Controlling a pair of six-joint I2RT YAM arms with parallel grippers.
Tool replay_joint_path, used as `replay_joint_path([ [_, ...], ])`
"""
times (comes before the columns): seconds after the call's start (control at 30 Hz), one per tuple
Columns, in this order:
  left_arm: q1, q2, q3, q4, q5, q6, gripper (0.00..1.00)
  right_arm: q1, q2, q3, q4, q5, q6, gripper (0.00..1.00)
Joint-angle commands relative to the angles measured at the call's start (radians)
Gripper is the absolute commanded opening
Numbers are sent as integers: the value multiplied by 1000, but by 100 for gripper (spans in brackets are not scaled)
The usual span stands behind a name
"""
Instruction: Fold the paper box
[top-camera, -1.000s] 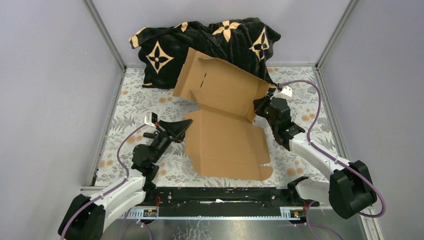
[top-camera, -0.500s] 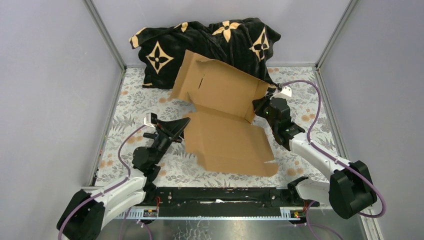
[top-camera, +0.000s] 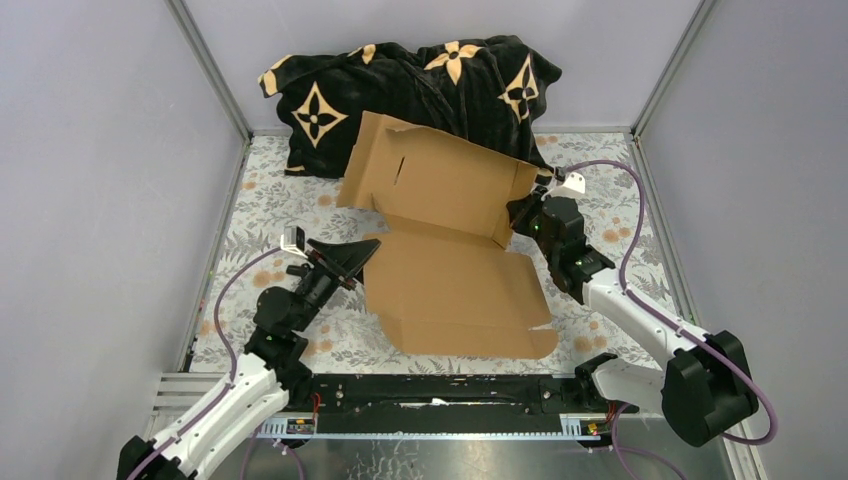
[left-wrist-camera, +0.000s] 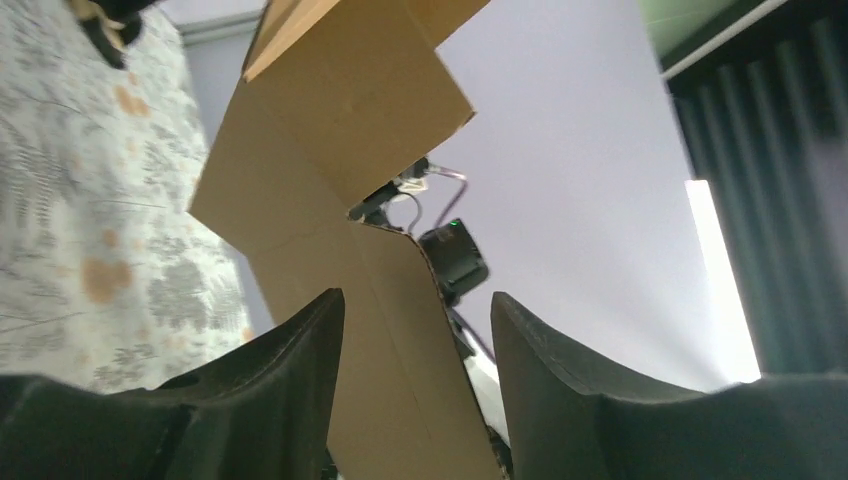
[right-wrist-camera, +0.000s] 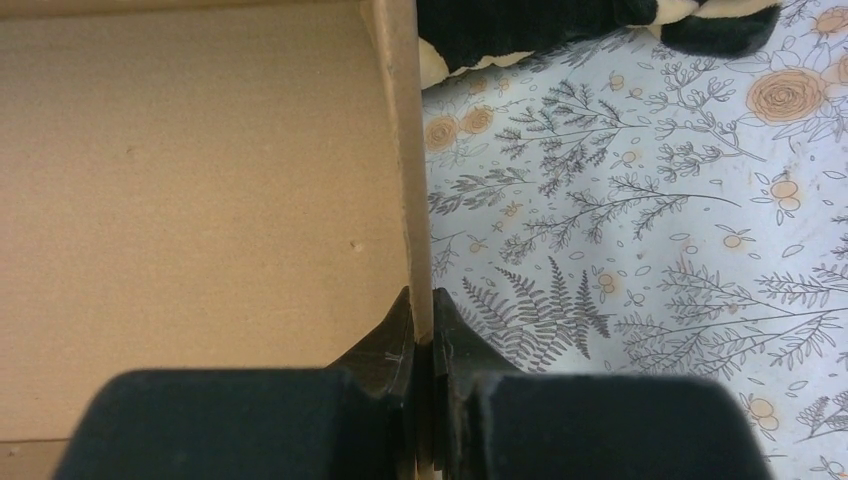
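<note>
In the top view the paper box (top-camera: 455, 285) lies in the middle of the table (top-camera: 270, 200). Its near panel is flat and its far panel is raised toward 12 o'clock, in front of a black blanket (top-camera: 400, 80); compared with one second earlier, this far panel has sunk a little toward 9 o'clock. In the left wrist view the left pincer (left-wrist-camera: 415, 300) stands open with the box's 9 o'clock edge loose between its fingers, where earlier it looked closed there, so I judge it has released. In the right wrist view the right pincer (right-wrist-camera: 422, 320) is clamped on the thin flap at 3 o'clock, apparently to keep that wall upright.
</note>
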Motion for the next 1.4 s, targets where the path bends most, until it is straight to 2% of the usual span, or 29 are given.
replay_joint_path([
  [0.0, 31, -92, 146, -361, 20, 186, 63, 6, -48, 35, 6, 24, -37, 0],
  [0.07, 36, -131, 225, -564, -15, 272, 65, 7, -57, 36, -6, 28, -59, 0],
  [0.17, 38, -151, 329, -747, -60, 371, 67, 7, -69, 32, -19, 31, -78, 0],
  [0.4, 38, -121, 530, -999, -167, 521, 67, 7, -119, 2, -50, 36, -123, 0],
  [0.6, 38, -47, 645, -1105, -293, 605, 67, 7, -165, -47, -41, 7, -152, 0],
  [0.9, 39, 95, 777, -1158, -465, 731, 68, 7, -213, -123, -12, -72, -167, 0],
  [1.07, 92, 208, 807, -1145, -393, 746, 66, 7, -245, -156, -1, -99, -176, 0],
  [1.23, 248, 246, 782, -1137, -251, 767, 37, 7, -264, -165, -2, -123, -193, 0],
  [1.27, 289, 258, 780, -1140, -223, 778, 33, 7, -266, -164, -3, -128, -194, 0],
  [1.37, 354, 273, 730, -1092, -83, 779, 32, 6, -265, -166, -1, -137, -196, 0],
])
